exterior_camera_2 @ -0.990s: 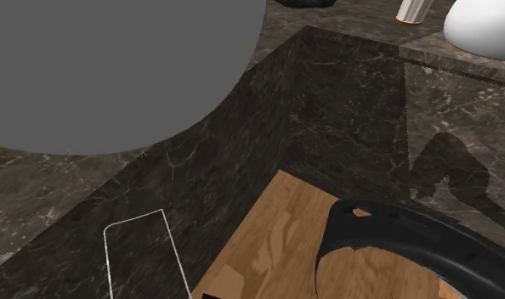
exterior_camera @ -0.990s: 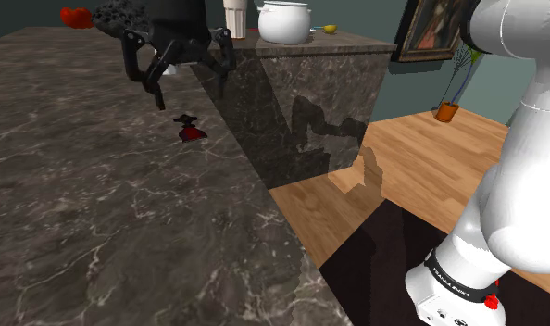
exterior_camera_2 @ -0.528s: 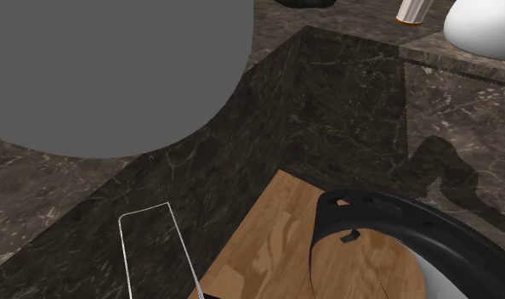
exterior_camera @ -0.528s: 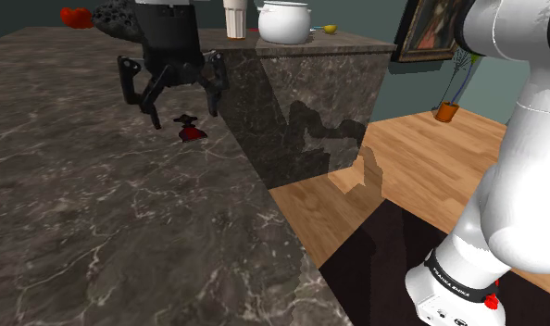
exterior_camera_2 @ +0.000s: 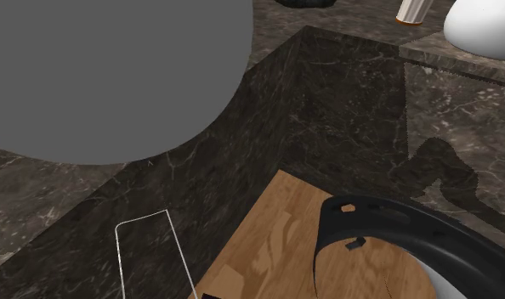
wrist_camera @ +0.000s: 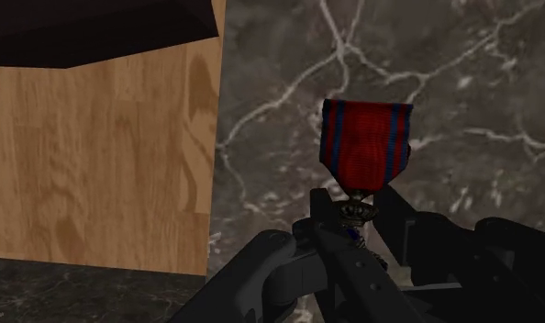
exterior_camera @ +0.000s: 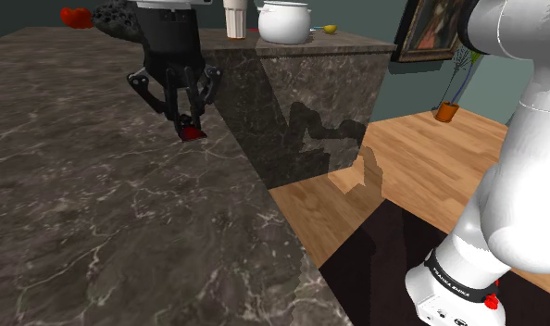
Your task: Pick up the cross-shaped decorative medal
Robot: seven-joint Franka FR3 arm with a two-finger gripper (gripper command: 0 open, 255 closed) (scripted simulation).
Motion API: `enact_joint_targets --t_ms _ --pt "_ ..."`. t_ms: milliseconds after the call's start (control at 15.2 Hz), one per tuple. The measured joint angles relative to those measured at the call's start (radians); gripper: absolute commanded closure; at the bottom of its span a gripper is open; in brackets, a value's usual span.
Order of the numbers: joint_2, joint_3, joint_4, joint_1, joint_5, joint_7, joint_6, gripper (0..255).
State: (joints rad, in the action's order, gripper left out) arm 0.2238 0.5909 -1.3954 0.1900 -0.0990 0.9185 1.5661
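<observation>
The black gripper [exterior_camera: 182, 118] hangs low over the dark marble countertop [exterior_camera: 97, 213], near its edge above the wooden floor [wrist_camera: 96, 165]. Its fingers are pinched narrow, clasping the lower end of the medal [wrist_camera: 365, 151]. The medal's red ribbon with blue edge stripes lies on the marble just beyond the fingertips.

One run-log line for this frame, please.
phase: grasp | gripper: shut on medal | medal: red ribbon, blue edges, on dark marble counter | lift: not yet
</observation>
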Motion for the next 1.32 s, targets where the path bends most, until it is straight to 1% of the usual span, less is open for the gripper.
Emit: enact_joint_targets --t_ms 264,528,1056,1320 --pt "0.001 0.0 0.001 0.001 -0.001 0.001 0.0 255" --pt "0.019 0.001 0.055 0.009 -0.009 0.003 -0.048 255" --pt "0.08 0.004 0.243 0.048 -0.044 0.018 -0.183 255" --pt "0.124 0.005 0.359 0.081 -0.071 0.028 -0.258 255"
